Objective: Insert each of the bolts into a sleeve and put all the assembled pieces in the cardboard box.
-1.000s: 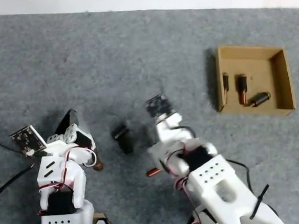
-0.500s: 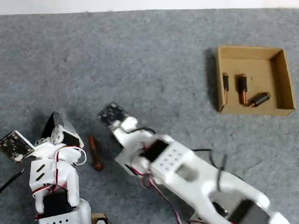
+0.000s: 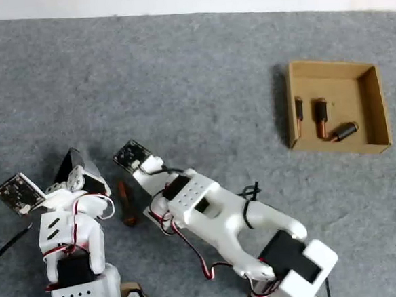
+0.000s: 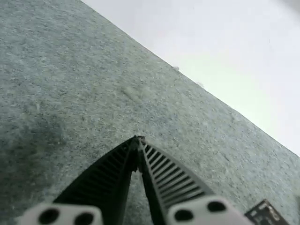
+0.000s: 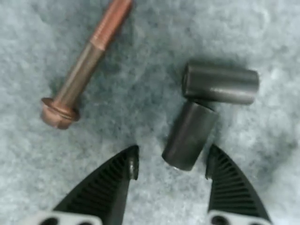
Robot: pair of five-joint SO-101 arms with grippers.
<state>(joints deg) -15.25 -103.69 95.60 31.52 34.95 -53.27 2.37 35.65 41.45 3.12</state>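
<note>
The right gripper (image 5: pixel 172 157) has swung left across the table; jaws apart, it brackets one sleeve (image 5: pixel 190 136), with a second sleeve (image 5: pixel 220 84) touching it and the bolt (image 5: pixel 84 70) nearby. Sleeve pickup likely follows. The left gripper (image 4: pixel 139 140) is closed, empty

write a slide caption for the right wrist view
Open right gripper flanks one dark sleeve that touches a second sleeve; a copper bolt lies loose nearby.
</note>
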